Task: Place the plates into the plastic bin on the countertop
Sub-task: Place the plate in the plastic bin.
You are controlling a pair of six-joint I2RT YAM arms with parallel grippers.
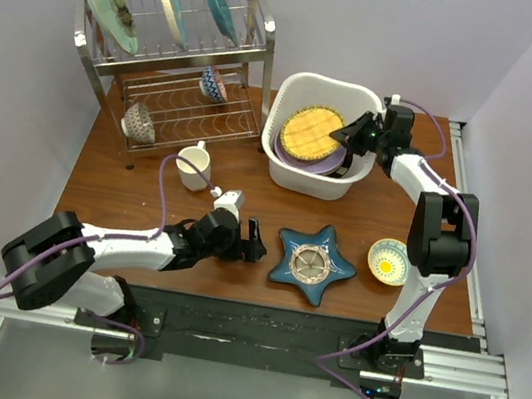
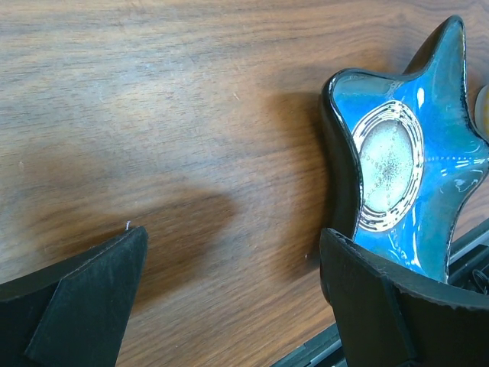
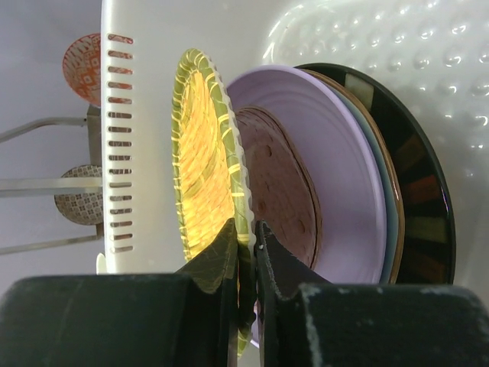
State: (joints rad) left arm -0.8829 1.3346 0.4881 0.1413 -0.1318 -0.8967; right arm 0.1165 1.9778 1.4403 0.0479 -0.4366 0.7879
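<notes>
Clenched on the amber plate (image 3: 200, 160) inside the plastic bin (image 1: 314, 184), the right jaws should lay it flat before releasing, while the left jaws gape beside the star-shaped plate (image 1: 311, 260) on the worktop (image 1: 114, 201).

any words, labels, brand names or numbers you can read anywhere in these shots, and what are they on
None: no readable text shows in any view.
The yellow scalloped plate, the blue star-shaped plate and the white plastic bin carry only patterns or dots, no lettering.
The white mug shows no print on its visible side.
</notes>
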